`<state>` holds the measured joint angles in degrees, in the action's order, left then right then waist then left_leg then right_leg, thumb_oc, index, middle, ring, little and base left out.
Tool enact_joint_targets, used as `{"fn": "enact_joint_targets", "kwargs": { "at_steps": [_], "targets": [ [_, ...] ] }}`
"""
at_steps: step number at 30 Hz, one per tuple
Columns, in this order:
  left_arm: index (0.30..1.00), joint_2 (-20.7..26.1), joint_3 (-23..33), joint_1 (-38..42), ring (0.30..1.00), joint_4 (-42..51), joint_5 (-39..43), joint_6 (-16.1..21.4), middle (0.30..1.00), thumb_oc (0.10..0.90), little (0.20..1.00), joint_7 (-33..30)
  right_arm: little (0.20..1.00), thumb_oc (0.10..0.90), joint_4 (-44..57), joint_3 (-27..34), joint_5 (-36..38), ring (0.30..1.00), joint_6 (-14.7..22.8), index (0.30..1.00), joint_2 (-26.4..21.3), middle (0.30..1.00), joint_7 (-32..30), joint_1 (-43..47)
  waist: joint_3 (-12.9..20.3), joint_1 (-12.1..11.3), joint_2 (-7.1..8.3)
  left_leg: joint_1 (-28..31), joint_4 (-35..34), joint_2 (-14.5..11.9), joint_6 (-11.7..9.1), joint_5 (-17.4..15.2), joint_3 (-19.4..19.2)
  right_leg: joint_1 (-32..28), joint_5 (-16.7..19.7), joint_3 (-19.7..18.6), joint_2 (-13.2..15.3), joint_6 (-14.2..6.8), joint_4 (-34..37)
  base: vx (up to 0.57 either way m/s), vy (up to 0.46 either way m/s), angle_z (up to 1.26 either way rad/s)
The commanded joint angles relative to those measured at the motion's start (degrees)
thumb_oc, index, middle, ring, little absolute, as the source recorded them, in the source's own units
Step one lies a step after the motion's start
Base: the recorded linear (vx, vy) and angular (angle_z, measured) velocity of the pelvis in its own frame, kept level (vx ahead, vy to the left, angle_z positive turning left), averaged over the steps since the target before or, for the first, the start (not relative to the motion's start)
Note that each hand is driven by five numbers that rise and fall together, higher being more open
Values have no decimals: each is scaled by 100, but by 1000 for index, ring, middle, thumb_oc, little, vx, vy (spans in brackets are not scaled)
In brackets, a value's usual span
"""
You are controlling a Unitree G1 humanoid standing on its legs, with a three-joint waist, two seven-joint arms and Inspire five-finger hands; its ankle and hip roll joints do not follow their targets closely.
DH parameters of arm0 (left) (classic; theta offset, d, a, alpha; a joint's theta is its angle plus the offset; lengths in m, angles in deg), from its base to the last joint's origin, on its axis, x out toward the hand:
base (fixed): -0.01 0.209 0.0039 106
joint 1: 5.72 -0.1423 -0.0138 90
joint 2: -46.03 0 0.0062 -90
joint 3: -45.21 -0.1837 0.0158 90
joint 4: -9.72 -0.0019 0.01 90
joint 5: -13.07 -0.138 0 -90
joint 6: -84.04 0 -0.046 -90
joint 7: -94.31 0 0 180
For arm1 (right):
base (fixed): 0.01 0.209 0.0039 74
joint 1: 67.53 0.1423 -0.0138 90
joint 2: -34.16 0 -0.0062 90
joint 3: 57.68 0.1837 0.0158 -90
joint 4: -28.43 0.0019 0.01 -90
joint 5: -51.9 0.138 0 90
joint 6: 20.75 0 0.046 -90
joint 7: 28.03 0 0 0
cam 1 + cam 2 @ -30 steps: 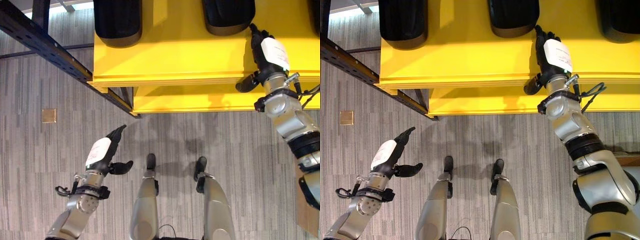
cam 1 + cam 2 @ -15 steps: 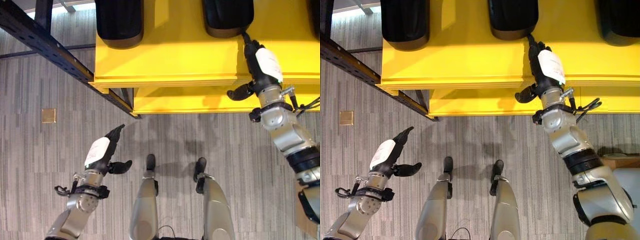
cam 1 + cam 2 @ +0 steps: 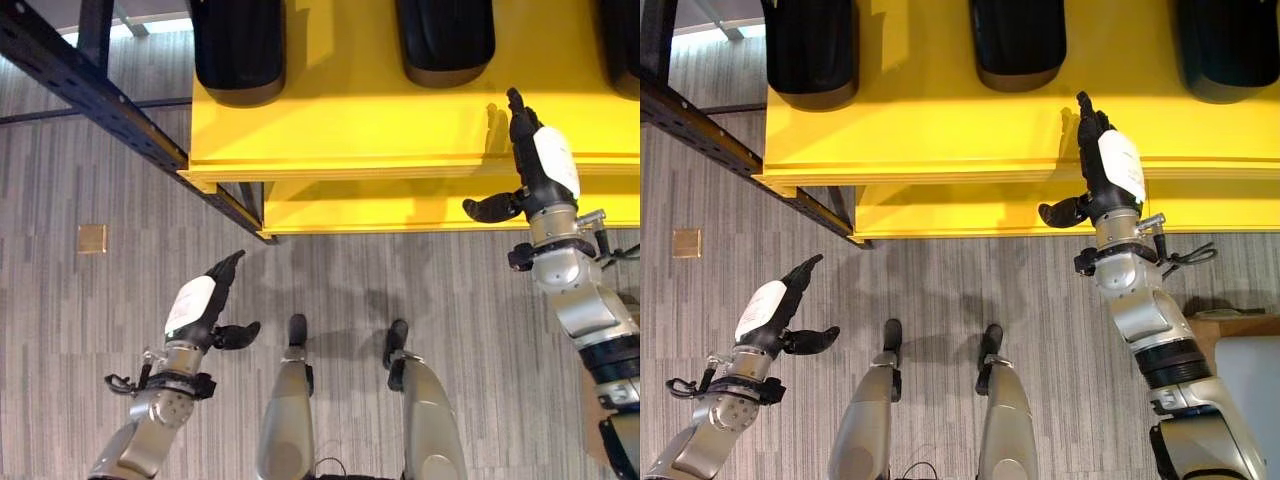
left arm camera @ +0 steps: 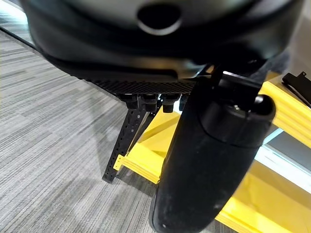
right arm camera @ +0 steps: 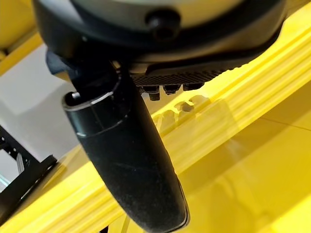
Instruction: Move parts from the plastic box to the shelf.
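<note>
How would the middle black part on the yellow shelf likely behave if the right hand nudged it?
The part looks moulded and rigid, so probably stiff. Its rounded end and smooth yellow shelf suggest sliding rather than tipping. The open right hand holds nothing.

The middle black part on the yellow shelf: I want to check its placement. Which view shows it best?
The right eye view: the middle black part lies apart from the open right hand on the yellow shelf. The left eye view shows it likewise.
</note>
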<state>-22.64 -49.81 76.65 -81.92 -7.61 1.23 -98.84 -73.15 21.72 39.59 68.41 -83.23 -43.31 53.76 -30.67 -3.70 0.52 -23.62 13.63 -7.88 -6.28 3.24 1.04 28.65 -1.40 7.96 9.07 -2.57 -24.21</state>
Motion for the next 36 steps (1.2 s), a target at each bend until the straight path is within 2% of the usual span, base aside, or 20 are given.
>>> {"fn": "enact_joint_targets", "kwargs": {
  "at_steps": [1,5,11,12,15,19,21,22,26,30,31,36],
  "targets": [
    [1000,249,266,-423,1000,463,-93,179,1000,900,1000,-245,1000,900,740,504,-82,1000,503,1000,38,1000,-375,-1,688,88,240,-31,-66,-46,186,138,-139,-276,164,-402,125,-366,292,2,5,-3],
    [1000,124,261,-464,1000,487,14,196,1000,900,1000,-200,1000,900,1082,667,-23,1000,617,1000,195,1000,-298,-431,729,140,232,105,-94,-55,181,125,-154,-413,167,-410,116,-382,342,2,13,-7],
    [1000,-338,317,-659,1000,585,944,295,1000,900,1000,81,1000,900,1737,1093,669,1000,958,1000,643,1000,138,-1806,918,285,233,579,-276,-73,160,111,-195,-968,187,-357,97,-432,631,30,13,-1],
    [1000,-510,293,-684,1000,467,1283,343,1000,900,1000,160,1000,900,1895,1169,1108,1000,1128,1000,825,1000,328,-2240,1003,339,248,724,-326,-82,158,105,-202,-1128,203,-339,103,-449,728,33,8,0],
    [1000,-619,322,-820,1000,548,1700,405,1000,900,1000,393,1000,900,2080,1282,1412,1000,1187,1000,865,1000,671,-2820,1107,384,230,937,-417,-89,159,81,-212,-1356,215,-301,110,-474,898,49,13,-6],
    [1000,-835,317,-1069,1000,712,2786,485,1000,900,1000,896,1000,900,2258,1262,2274,1000,1224,1000,1020,1000,1316,-3638,1414,472,217,1317,-604,-52,181,56,-297,-1780,263,-234,103,-521,1243,57,23,-6],
    [1000,-910,225,-1145,1000,718,3460,477,1000,900,1000,1219,1000,900,2338,1088,3163,1000,1191,1000,1205,1000,1787,-4051,1676,537,209,1565,-792,-3,195,65,-360,-2054,325,-205,122,-567,1512,48,41,-10],
    [1000,-906,222,-1155,1000,719,3467,478,1000,900,1000,1224,1000,900,2347,1093,3172,1000,1189,1000,1202,1000,1794,-4068,1681,535,209,1579,-806,-2,195,69,-361,-2069,331,-202,123,-569,1528,36,48,-11],
    [1000,-1076,141,-1352,1000,759,4147,443,1000,900,1000,1484,1000,900,2265,882,3957,1000,1068,1000,1458,1000,2069,-4522,2145,588,213,1921,-1085,75,247,24,-483,-2352,452,-218,171,-643,1888,39,42,-8],
    [1000,-1174,28,-1380,1000,650,4221,418,1000,900,1000,1512,1000,900,2218,691,4119,1000,1002,1000,1564,1000,2112,-4649,2385,602,227,2097,-1225,124,285,3,-561,-2462,498,-264,204,-680,2011,15,44,-11],
    [1000,-1285,-39,-1380,1000,565,4474,348,1000,900,1000,1529,1000,900,2188,590,4175,1000,964,1000,1626,1000,2101,-4719,2512,623,236,2184,-1266,134,304,-22,-594,-2517,500,-278,223,-695,2036,6,26,-8],
    [1000,-1474,-210,-1306,1000,433,4828,277,1000,900,1000,1524,1000,900,2072,342,4314,1000,887,1000,1738,1000,2050,-4769,2700,660,270,2328,-1275,150,342,-92,-648,-2625,478,-367,225,-714,2059,10,17,-10]
  ]
}}
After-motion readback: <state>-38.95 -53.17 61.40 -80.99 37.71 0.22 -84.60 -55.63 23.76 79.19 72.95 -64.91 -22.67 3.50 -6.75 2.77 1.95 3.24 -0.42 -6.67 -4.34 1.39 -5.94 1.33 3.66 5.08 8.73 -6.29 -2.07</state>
